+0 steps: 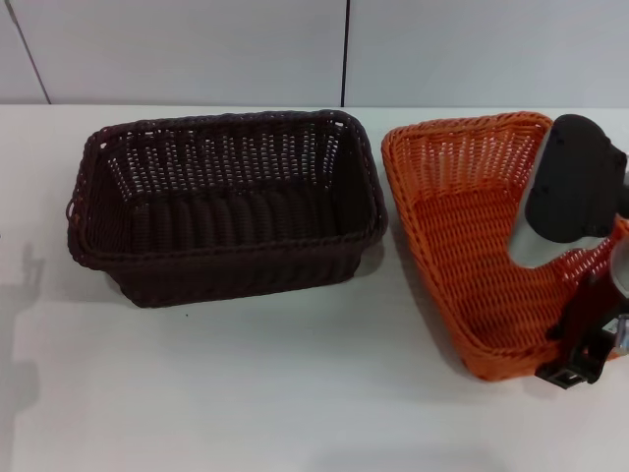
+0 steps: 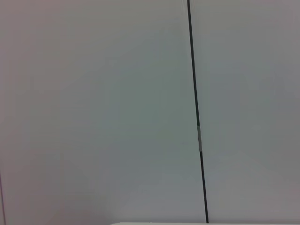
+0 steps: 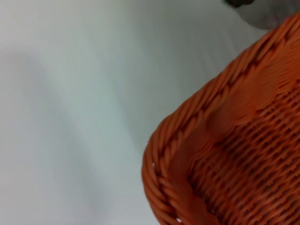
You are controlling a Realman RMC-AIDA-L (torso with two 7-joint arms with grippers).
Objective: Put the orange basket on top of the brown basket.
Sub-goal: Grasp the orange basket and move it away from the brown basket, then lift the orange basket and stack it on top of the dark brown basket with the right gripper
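The brown basket (image 1: 224,206) stands upright and empty on the white table, left of centre in the head view. The orange basket (image 1: 472,236) sits to its right, turned at an angle, with a small gap between the two. My right gripper (image 1: 578,362) is at the orange basket's near right rim, and the arm covers that corner. The right wrist view shows a rounded corner of the orange basket's braided rim (image 3: 187,140) close up above the table. My left gripper is out of view; its wrist view shows only a wall.
The white table (image 1: 295,393) stretches in front of both baskets. A pale panelled wall (image 1: 197,49) with a dark vertical seam (image 2: 197,117) stands behind the table's far edge.
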